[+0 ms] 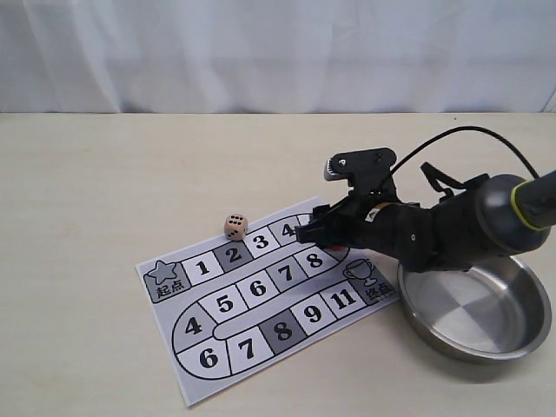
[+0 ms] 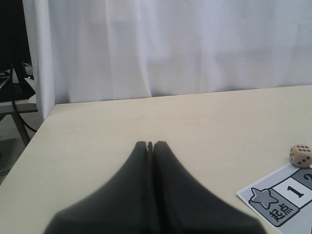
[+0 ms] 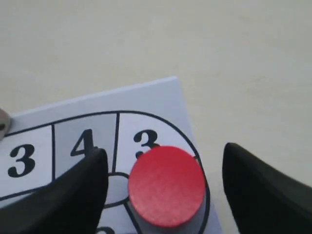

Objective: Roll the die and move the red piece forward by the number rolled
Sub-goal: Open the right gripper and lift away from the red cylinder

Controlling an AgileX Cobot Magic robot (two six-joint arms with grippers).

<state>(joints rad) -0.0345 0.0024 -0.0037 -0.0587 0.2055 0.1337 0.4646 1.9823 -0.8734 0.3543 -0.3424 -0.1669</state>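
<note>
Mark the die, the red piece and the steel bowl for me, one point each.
die (image 1: 235, 227), exterior view, on the middle of the cube.
red piece (image 3: 166, 185), right wrist view, on its flat red top.
steel bowl (image 1: 486, 308), exterior view, on its bare inside bottom.

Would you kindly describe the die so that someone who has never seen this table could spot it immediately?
Find the printed game board on the pale table, left of the steel bowl. At the board's far edge, just beyond the grey square marked 2, sits the die. It is a small tan cube with black pips; everything around it is flat print.
</note>
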